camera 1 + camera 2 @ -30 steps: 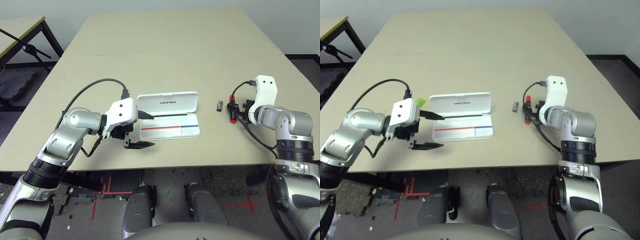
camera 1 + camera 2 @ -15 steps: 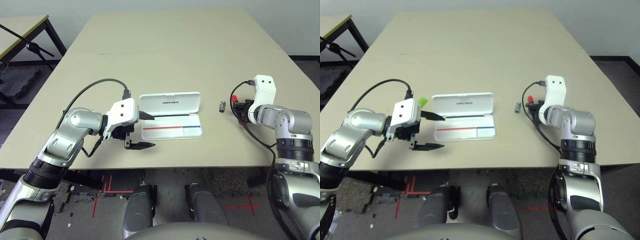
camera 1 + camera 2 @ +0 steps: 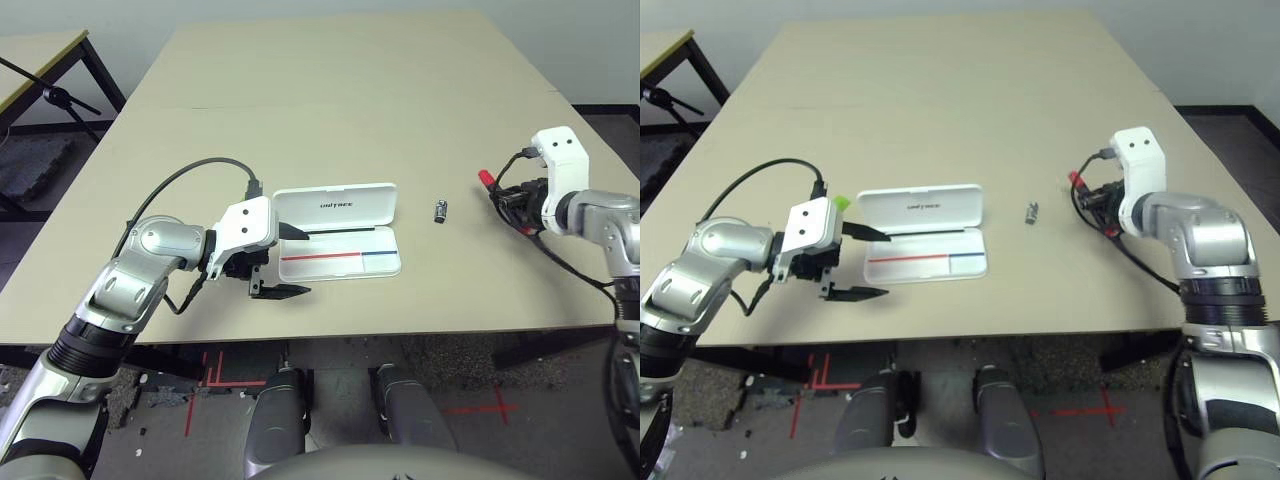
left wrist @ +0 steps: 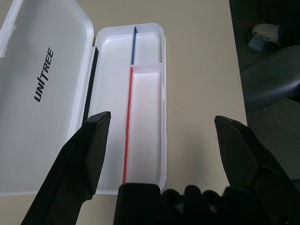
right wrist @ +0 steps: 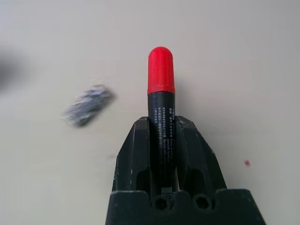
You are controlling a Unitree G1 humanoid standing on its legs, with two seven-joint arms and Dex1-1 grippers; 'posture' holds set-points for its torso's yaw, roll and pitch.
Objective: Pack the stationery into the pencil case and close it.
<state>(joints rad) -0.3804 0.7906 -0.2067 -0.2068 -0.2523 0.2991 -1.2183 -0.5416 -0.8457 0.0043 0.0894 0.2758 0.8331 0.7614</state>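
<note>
The right gripper [image 5: 161,136] has its two fingers squeezed on the marker [image 5: 161,89], whose red cap sticks out past the tips. That arm is lifted above the table [image 3: 330,110], away from the white pencil case [image 3: 340,245]. The tiny grey piece [image 3: 439,210] lies between them. The left gripper [image 4: 164,140] waits wide apart beside the open, empty case. A bit of green bar [image 3: 841,202] peeks out behind it.

"UNITREE" in dark letters on pencil case [image 4: 42,93] lid; marker [image 5: 161,117] print unreadable.

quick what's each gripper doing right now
Left gripper: open, empty, beside the open pencil case.
Right gripper: shut on the marker, above the table.
</note>
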